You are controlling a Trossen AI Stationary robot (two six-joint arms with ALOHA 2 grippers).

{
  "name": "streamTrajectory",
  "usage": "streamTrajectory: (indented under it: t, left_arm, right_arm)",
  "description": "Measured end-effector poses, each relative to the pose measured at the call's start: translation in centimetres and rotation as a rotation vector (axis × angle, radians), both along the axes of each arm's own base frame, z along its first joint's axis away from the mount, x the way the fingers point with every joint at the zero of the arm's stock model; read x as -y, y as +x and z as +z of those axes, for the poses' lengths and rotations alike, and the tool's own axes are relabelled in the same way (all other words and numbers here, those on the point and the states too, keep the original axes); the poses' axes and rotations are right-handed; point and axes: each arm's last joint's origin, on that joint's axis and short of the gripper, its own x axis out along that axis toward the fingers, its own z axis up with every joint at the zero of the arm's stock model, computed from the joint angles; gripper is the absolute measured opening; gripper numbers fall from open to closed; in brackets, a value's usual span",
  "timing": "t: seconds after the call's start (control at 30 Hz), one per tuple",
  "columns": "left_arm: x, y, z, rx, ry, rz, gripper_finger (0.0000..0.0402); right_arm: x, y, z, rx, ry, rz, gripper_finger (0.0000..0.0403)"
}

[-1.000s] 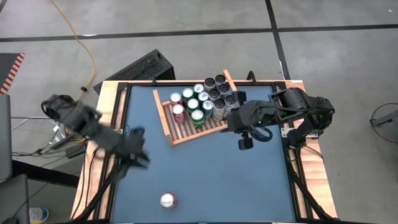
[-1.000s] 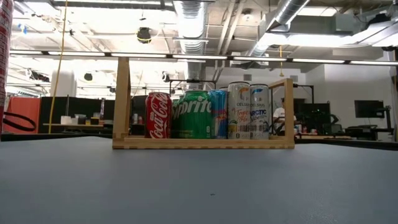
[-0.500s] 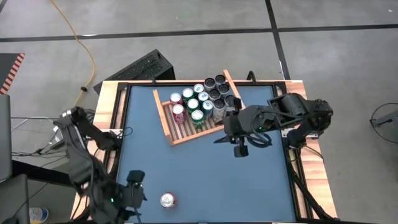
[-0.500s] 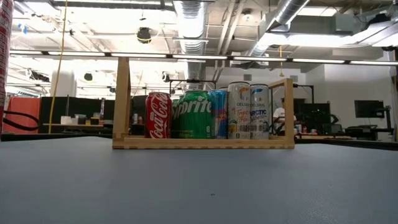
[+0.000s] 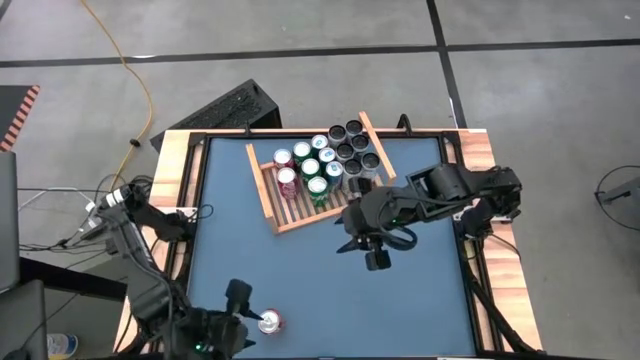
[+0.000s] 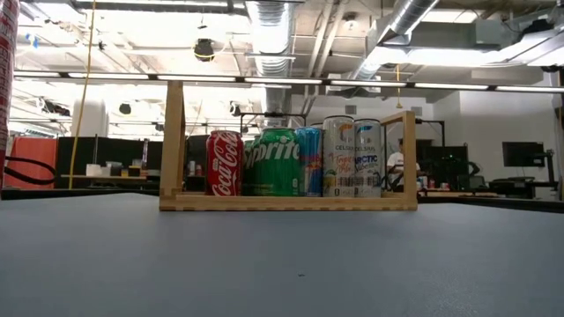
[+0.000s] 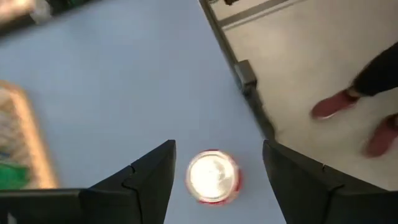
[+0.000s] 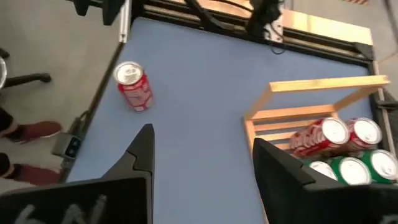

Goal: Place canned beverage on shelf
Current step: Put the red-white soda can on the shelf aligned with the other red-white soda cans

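A red can [image 5: 270, 322] stands upright on the blue table near its near edge; it also shows in the left wrist view [image 7: 213, 176], the right wrist view [image 8: 134, 86] and at the low view's left edge [image 6: 7, 79]. My left gripper [image 5: 245, 305] is open above and just left of it; its fingers [image 7: 219, 146] are still well above the can's top without touching. The wooden shelf [image 5: 280, 215] at the far middle holds several upright cans [image 6: 278, 163]. My right gripper [image 5: 377, 258] is open [image 8: 203, 135] and empty, near the shelf's near right corner.
The shelf's left part [image 8: 292, 115] has free slats beside the red cans. The table has a raised black rim [image 5: 170, 170]. A person's red shoes show on the floor past the near edge [image 7: 336, 106]. A black keyboard-like object [image 5: 225, 108] lies beyond the far left corner.
My left arm has swung from the table's left edge toward the near edge and come over the red can, which has stayed in place. My right gripper has moved from the shelf's right end toward the near edge and a little left.
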Motion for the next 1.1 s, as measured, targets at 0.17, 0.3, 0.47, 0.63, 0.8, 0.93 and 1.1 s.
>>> streamTrajectory:
  t: [0.17, 0.3, 0.47, 0.63, 0.8, 0.93, 1.1]
  left_arm:
    - [-0.3, 1.6, -0.8, -0.089, -0.119, 0.057, 0.0232]
    - [-0.9, 2.8, -1.3, -0.149, -0.136, 0.029, 0.0232]
    - [-1.9, 4.1, -2.3, -0.203, -0.137, 0.001, 0.0237]
    - [-1.9, 4.1, -3.9, -0.23, -0.133, -0.01, 0.0272]
    - [-2.4, 4.5, -4.8, -0.246, -0.113, 0.009, 0.031]
    - [-2.7, 4.6, -6.0, -0.262, -0.104, 0.024, 0.032]
    - [-2.9, 4.3, -7.6, -0.326, -0.124, 0.055, 0.0321]
  right_arm:
    - [-0.2, -0.1, -0.5, -0.048, -0.017, 0.024, 0.0178]
    - [0.0, -0.4, -0.7, -0.084, -0.042, 0.042, 0.0178]
    - [0.0, -0.8, -1.1, -0.141, -0.055, 0.054, 0.0178]
    - [0.0, -0.9, -1.1, -0.153, -0.063, 0.087, 0.0178]
    - [0.0, -0.9, -1.2, -0.153, -0.075, 0.108, 0.0178]
    - [0.0, -0.9, -1.1, -0.152, -0.083, 0.116, 0.0178]
    - [0.0, -0.9, -1.1, -0.152, -0.08, 0.114, 0.0178]
